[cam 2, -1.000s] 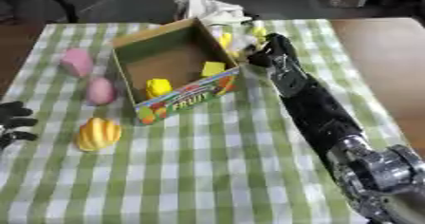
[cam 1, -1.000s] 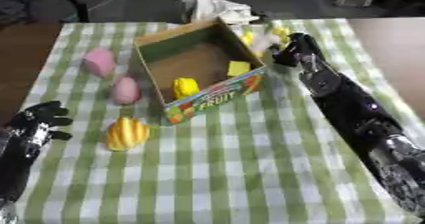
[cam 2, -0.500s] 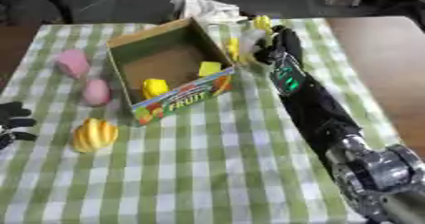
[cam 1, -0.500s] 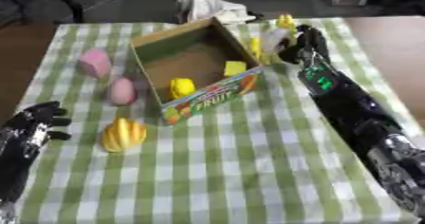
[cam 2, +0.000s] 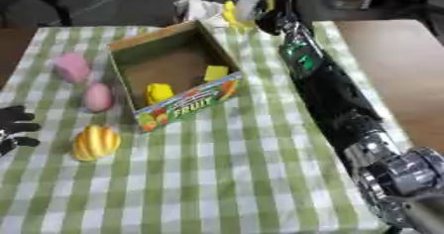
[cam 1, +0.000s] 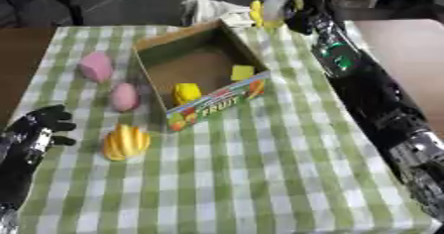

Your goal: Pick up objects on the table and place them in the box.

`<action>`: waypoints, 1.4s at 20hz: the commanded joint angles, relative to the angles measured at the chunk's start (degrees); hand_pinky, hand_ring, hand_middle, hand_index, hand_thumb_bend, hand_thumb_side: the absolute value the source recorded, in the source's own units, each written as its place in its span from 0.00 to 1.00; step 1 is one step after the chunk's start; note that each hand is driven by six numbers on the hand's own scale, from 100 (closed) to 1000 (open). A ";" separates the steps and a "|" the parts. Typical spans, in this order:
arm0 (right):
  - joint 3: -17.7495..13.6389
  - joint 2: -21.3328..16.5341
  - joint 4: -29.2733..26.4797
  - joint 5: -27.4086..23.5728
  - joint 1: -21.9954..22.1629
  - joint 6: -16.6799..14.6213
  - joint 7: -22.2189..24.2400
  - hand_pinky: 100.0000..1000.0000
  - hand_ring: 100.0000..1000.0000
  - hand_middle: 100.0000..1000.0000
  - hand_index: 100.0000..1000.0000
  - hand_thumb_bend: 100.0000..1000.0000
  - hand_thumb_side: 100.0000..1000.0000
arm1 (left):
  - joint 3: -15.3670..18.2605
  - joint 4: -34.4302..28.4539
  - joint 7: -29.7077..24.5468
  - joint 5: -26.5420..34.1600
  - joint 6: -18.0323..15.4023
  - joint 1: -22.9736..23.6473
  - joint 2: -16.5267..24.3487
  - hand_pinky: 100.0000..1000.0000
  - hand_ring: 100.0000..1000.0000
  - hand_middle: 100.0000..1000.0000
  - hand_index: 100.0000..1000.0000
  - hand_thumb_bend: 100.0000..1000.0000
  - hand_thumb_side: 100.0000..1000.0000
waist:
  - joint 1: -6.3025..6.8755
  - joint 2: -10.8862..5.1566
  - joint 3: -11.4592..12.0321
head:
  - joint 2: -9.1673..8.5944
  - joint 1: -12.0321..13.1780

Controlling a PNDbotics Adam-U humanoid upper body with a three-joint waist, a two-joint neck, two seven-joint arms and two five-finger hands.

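An open cardboard box marked FRUIT stands askew on the checked tablecloth. Inside it lie a yellow block and a yellow lumpy piece. Left of the box are two pink pieces and a ribbed yellow-orange fruit. My right hand is raised beyond the box's far right corner, curled round a white and yellow object. My left hand rests open at the lower left, just left of the ribbed fruit.
A crumpled white cloth lies at the table's far edge behind the box. A brown tabletop borders the cloth on the right. My right forearm stretches along the cloth's right side.
My right hand has risen from beside the box's right wall to above its far corner, lifting the white and yellow object. The view has also shifted. The left hand stays put.
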 commanded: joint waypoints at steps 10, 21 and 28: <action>9.38 2.18 -11.04 15.41 0.69 -6.89 25.92 0.66 0.78 0.72 0.81 0.26 0.38 | 0.51 -1.07 -0.52 -1.35 -0.07 -0.15 1.10 0.58 0.68 0.65 0.77 0.07 0.58 | -0.23 -1.57 -0.95 | 0.27 1.01; 4.76 -1.34 -17.27 14.67 5.60 -9.97 23.26 0.67 0.80 0.74 0.86 0.11 0.23 | 0.91 -1.33 -2.67 -4.79 -2.13 -3.38 5.95 0.60 0.71 0.67 0.79 0.08 0.47 | -0.53 -2.06 -5.79 | 0.27 5.42; -1.78 -5.21 -27.09 8.64 15.28 -16.01 17.22 0.67 0.79 0.70 0.83 0.03 0.24 | -4.84 3.66 -8.42 -10.83 -7.75 -11.52 15.76 0.68 0.73 0.71 0.82 0.21 0.33 | 0.31 -1.05 -11.72 | 0.27 9.79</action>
